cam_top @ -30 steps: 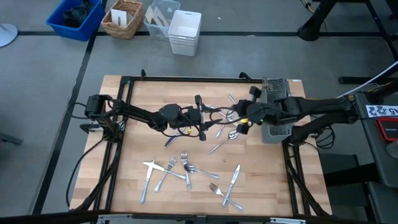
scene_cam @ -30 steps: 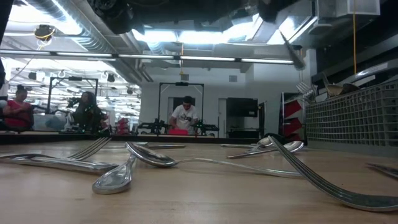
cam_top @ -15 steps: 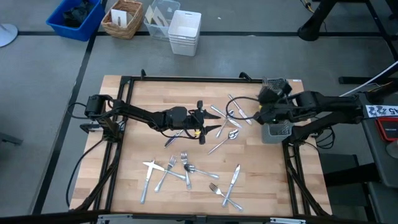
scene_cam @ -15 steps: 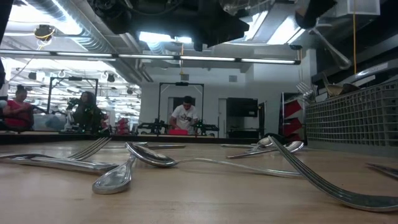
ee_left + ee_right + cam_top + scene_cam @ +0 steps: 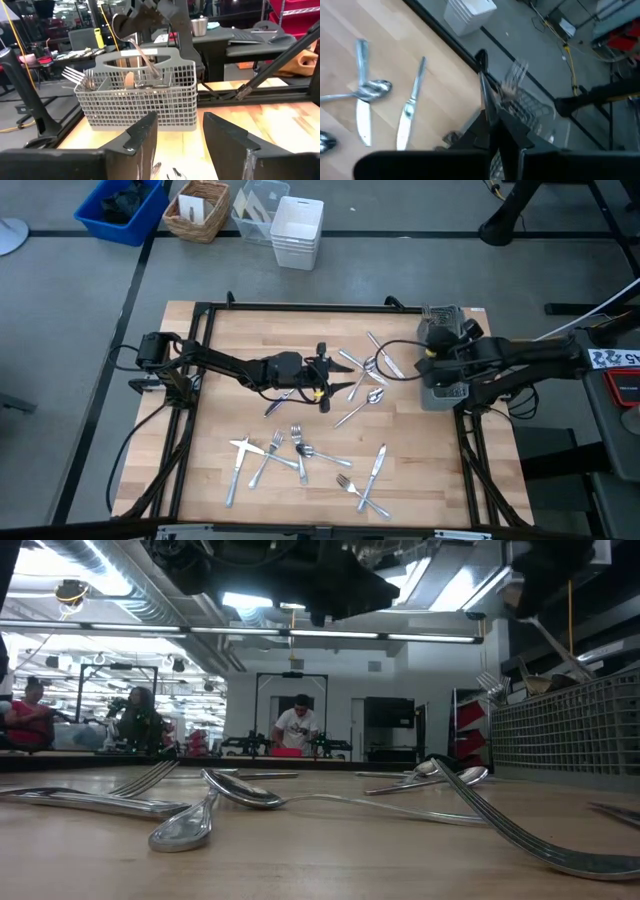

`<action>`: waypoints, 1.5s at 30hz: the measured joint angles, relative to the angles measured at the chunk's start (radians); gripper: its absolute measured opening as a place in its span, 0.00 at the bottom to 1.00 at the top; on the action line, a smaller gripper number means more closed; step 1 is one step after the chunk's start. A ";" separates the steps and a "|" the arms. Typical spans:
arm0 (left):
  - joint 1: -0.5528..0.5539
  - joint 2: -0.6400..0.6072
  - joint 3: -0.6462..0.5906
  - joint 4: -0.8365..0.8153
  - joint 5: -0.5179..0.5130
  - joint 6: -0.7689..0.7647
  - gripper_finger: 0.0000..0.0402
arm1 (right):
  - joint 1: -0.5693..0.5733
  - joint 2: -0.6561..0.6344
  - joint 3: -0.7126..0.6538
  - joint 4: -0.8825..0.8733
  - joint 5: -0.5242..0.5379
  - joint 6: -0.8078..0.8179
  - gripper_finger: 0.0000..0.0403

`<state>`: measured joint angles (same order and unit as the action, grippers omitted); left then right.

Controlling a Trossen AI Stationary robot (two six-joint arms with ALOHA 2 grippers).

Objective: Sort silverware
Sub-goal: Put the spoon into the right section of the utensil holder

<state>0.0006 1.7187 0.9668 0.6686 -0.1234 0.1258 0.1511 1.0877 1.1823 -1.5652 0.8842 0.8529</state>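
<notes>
Your right claw [image 5: 432, 352], pressed together, pinches a slim shiny utensil [image 5: 485, 102] over the grey caddy [image 5: 137, 100]; left claw [image 5: 322, 380] hangs spread mid-desk

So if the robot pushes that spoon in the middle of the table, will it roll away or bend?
The spoon looks like thin shiny metal, so it probably stays stiff. It lies flat on the wooden table, so it would likely slide or spin rather than roll. Its smooth surface may be slippery to pinch, and its handle could snag the other cutlery lying close by.

silverware [image 5: 300, 455]: shiny forks, spoons, knives lying flat
where: scattered mid-bench and near edge, some crossed
</notes>
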 joint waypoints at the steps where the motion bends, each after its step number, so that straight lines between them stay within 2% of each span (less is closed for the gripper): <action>1: 0.000 0.000 0.000 -0.007 0.000 0.000 0.37 | 0.000 -0.010 -0.026 0.001 0.007 0.024 0.05; 9: 0.000 0.000 0.000 -0.009 0.000 -0.022 0.37 | 0.000 -0.054 -0.181 0.002 0.026 0.193 0.06; 17: 0.000 0.000 0.000 -0.033 0.000 -0.022 0.37 | -0.001 -0.048 -0.259 0.004 -0.132 0.239 0.07; 23: 0.000 0.000 0.000 -0.033 0.000 -0.022 0.37 | -0.001 -0.048 -0.268 0.004 -0.227 0.238 0.07; 45: 0.000 0.000 0.000 -0.034 0.000 -0.022 0.37 | -0.001 -0.048 -0.268 0.004 -0.314 0.212 0.09</action>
<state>0.0005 1.7187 0.9668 0.6350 -0.1234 0.1036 0.1501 1.0401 0.9146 -1.5616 0.5702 1.0649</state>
